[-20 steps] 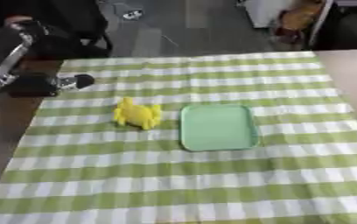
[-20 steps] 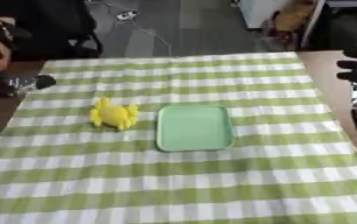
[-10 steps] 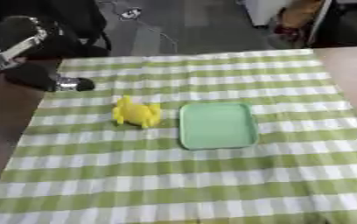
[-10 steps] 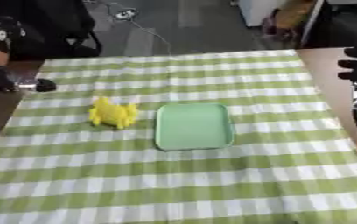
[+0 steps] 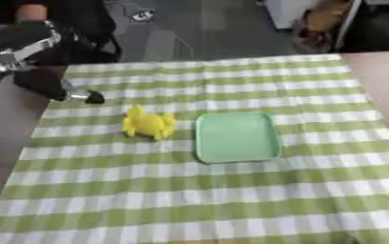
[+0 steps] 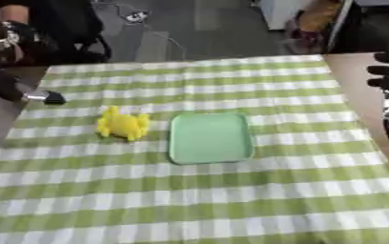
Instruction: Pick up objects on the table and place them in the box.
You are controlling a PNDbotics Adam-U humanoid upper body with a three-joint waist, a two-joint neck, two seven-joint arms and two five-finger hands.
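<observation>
In the left eye view we see our left hand [image 5: 52, 85] coming in from the upper left edge of the green checked cloth [image 5: 189, 190], dark and bunched, with a tip reaching toward the cloth's edge; whether its fingers are spread or closed we cannot tell, and nothing appears held in them. Just beyond that tip, toward the middle of the table, lies the yellow toy [image 5: 148, 123], resting on the cloth and apart from the hand. Further out again from the fingers, just beside the toy, sits the shallow green tray [image 5: 237, 137], which we take for the box; it holds nothing. In the right eye view the same layout shows, and our right hand [image 6: 387, 76] appears at the far right edge over the bare wood of the table [image 6: 361, 76], well apart from toy and tray, its dark fingers open and holding nothing. We judge the step in hand to be the reach for the toy. To do it well, we should bring the left fingers over the toy's body from above, spread them before lowering, and close around its thick middle instead of a thin limb, so it lifts level for the short carry to the tray.
</observation>
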